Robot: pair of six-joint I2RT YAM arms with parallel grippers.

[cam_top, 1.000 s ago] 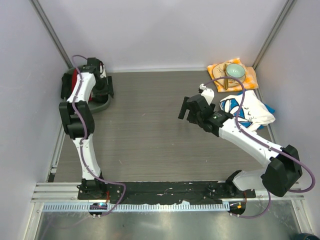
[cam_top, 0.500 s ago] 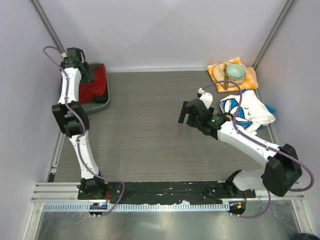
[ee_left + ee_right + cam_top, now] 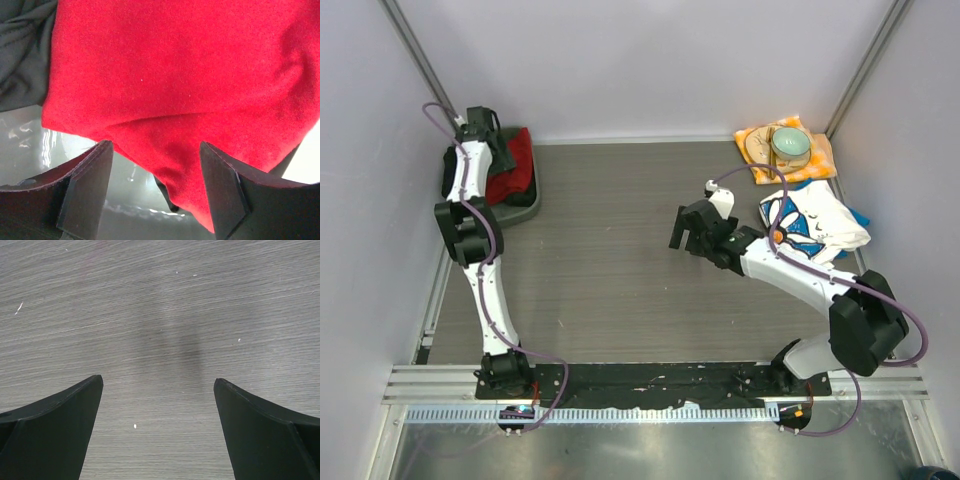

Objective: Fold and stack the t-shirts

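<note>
Red t-shirt (image 3: 175, 85) straight ahead of the left fingers (image 3: 85, 190), far-left corner.
They stand open; right fingers (image 3: 50, 425), also open, hover over the bench (image 3: 160, 315) middle, well apart.

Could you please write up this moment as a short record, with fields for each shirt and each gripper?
Red t-shirt: bunched in the grey tray, far left corner.
Printed t-shirt: crumpled on the table, far right, next to the orange cloth that holds a bowl.
Left gripper: open, close over the red t-shirt, nothing gripped.
Right gripper: open, above bare table near the middle.
Stack: not yet made; the shirts lie far apart.
</note>
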